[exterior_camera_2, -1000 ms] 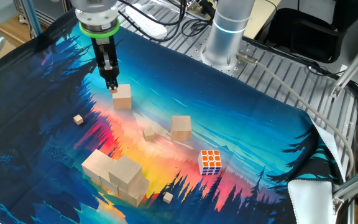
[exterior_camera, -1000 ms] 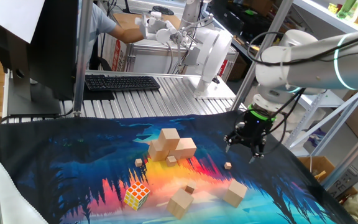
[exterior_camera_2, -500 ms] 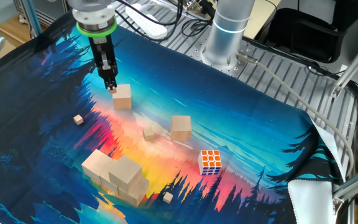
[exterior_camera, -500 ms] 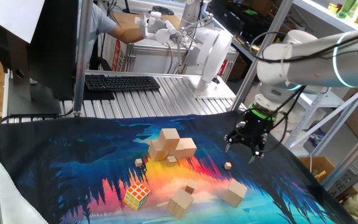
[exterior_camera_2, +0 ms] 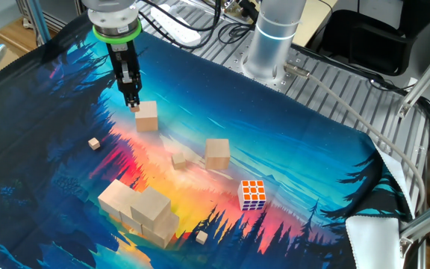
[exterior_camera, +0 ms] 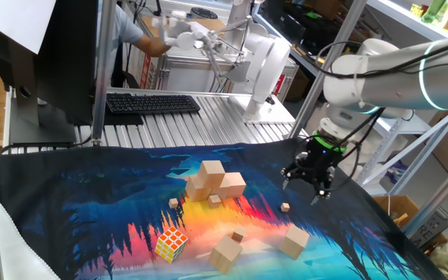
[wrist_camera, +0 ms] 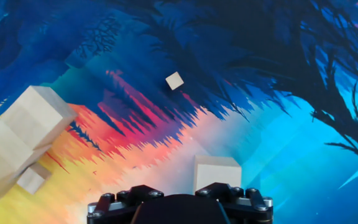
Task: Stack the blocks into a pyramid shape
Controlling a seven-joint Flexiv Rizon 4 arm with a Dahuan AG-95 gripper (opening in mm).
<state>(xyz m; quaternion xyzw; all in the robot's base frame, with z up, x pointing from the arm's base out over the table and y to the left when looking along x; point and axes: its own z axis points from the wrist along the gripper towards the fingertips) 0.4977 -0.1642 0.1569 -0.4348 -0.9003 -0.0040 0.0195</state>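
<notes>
While the end effector [exterior_camera_2: 134,102] hung fingers-down with its jaws spread and empty, the nearest block [exterior_camera_2: 146,117] lay well below its tips on the printed cloth covering the desk [exterior_camera_2: 334,161]. Judged as a light, rigid wooden cube with smooth faces, it would best be pinched across two opposite flat sides. Another loose block [exterior_camera_2: 217,154] lay farther out, and the stacked blocks [exterior_camera_2: 140,210] stood well apart.

In the hand view the gripper [wrist_camera: 180,208] shows only its base at the bottom edge, jaws out of sight; it hides the lower part of one block [wrist_camera: 217,172], and the block cluster [wrist_camera: 18,140] is cut by the left edge
</notes>
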